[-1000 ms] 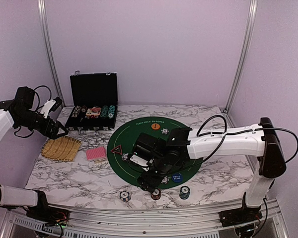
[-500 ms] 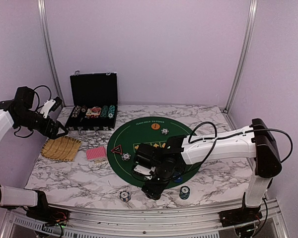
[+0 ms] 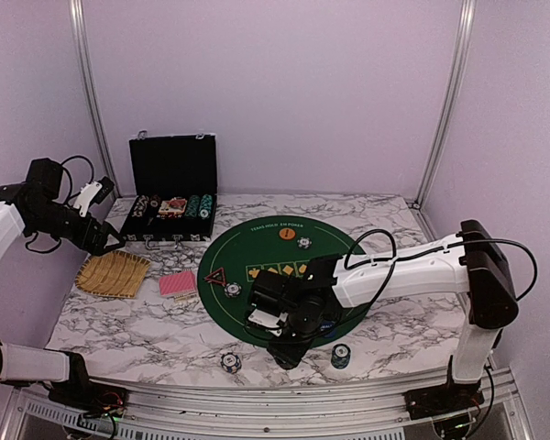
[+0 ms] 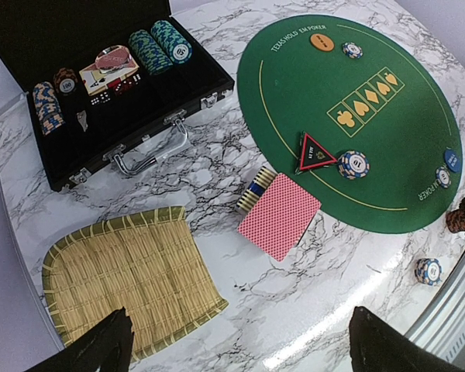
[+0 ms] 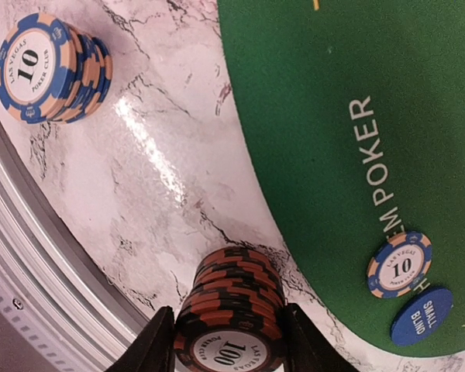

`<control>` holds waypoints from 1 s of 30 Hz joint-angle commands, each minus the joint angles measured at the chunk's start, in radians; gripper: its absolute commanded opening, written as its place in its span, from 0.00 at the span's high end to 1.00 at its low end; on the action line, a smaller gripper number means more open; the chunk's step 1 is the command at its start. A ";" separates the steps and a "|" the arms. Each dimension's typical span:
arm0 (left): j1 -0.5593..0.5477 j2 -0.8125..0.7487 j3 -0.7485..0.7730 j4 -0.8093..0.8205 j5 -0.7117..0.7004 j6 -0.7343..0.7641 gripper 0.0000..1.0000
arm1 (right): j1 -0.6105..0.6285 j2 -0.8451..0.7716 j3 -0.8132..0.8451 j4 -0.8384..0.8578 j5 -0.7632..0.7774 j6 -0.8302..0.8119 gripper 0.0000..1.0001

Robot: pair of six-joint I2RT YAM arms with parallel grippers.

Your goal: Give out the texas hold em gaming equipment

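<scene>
Overhead, the right arm stretches leftward along the near rim of the round green felt mat (image 3: pixel 284 266). The right gripper (image 3: pixel 288 353) is lowered to the marble counter (image 3: pixel 147 335) just off the mat's near edge. It sits between two stacks standing on the counter, the near-left chip stack (image 3: pixel 230 363) and the near-right chip stack (image 3: pixel 340 356). How its jaws stand cannot be told from up here. The left gripper (image 3: pixel 105 242) hangs in the air over the far corner of the woven straw tray (image 3: pixel 113 273). Red-backed playing cards (image 3: pixel 177 283) lie between tray and mat, and the open black chip case (image 3: pixel 172 197) sits behind them. On the mat, the orange disc (image 3: pixel 286 235) lies at the far side and the red-edged triangle (image 3: pixel 215 277) at the left edge.

From the left wrist, the left gripper's fingers (image 4: pixel 89 349) stand wide apart with nothing between them, the straw tray beneath. A short row of chips on edge (image 4: pixel 252 195) touches the far side of the cards. A short stack of "10" chips (image 4: pixel 354 164) lies just beside the triangle.

From the right wrist, the right gripper's fingers (image 5: pixel 155 345) press against both sides of a stack of orange-and-black "100" chips (image 5: pixel 231 310). This stack stands on the counter just off the mat's edge. A blue-and-peach "10" stack (image 5: pixel 50 66) stands well apart on the counter. On the mat a single "10" chip (image 5: pixel 399 265) lies just beside the blue "small blind" disc (image 5: pixel 422 316).
</scene>
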 commanded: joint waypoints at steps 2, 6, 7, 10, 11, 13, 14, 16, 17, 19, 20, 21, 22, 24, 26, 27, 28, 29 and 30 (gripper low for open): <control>-0.003 -0.012 0.021 -0.022 0.007 0.000 0.01 | -0.001 -0.001 0.022 0.000 0.008 -0.006 0.62; -0.003 -0.013 0.020 -0.023 0.009 0.000 0.01 | -0.002 -0.004 0.029 -0.007 0.015 -0.004 0.69; -0.003 -0.012 0.021 -0.023 0.009 0.000 0.01 | -0.001 -0.004 0.033 -0.011 0.015 -0.005 0.69; -0.003 -0.014 0.021 -0.023 0.007 0.000 0.01 | -0.001 -0.008 0.057 -0.029 0.023 -0.005 0.70; -0.003 -0.014 0.020 -0.023 0.007 0.000 0.01 | -0.001 -0.010 0.067 -0.037 0.027 -0.005 0.71; -0.003 -0.014 0.019 -0.023 0.008 0.000 0.01 | -0.001 -0.013 0.088 -0.055 0.037 -0.010 0.71; -0.003 -0.014 0.019 -0.023 0.008 0.000 0.01 | -0.001 -0.011 0.102 -0.065 0.038 -0.012 0.71; -0.003 -0.014 0.018 -0.023 0.009 0.000 0.01 | -0.003 -0.008 0.132 -0.084 0.073 -0.018 0.72; -0.003 -0.014 0.018 -0.024 0.008 0.000 0.01 | -0.004 -0.006 0.148 -0.090 0.078 -0.019 0.72; -0.003 -0.014 0.017 -0.023 0.006 0.002 0.01 | -0.009 0.007 0.186 -0.099 0.085 -0.027 0.72; -0.003 -0.015 0.017 -0.023 0.004 0.002 0.01 | -0.014 0.017 0.205 -0.099 0.090 -0.030 0.72; -0.003 -0.015 0.016 -0.023 0.005 0.002 0.01 | -0.020 0.029 0.228 -0.100 0.095 -0.031 0.72; -0.003 -0.014 0.015 -0.024 0.005 0.001 0.01 | -0.029 0.045 0.258 -0.099 0.097 -0.033 0.73; -0.003 -0.014 0.015 -0.024 0.003 0.001 0.01 | -0.051 0.079 0.304 -0.089 0.107 -0.038 0.74; -0.003 -0.015 0.013 -0.025 0.001 0.002 0.01 | -0.075 0.119 0.349 -0.070 0.106 -0.045 0.74; -0.003 -0.015 0.014 -0.024 0.001 0.002 0.01 | -0.084 0.145 0.377 -0.065 0.107 -0.049 0.74; -0.003 -0.014 0.016 -0.024 0.001 0.002 0.01 | -0.094 0.171 0.408 -0.062 0.106 -0.053 0.74; -0.003 -0.015 0.017 -0.024 0.001 0.001 0.01 | -0.099 0.199 0.438 -0.055 0.105 -0.057 0.74; -0.003 -0.015 0.019 -0.024 0.001 0.000 0.01 | -0.106 0.226 0.465 -0.047 0.098 -0.061 0.74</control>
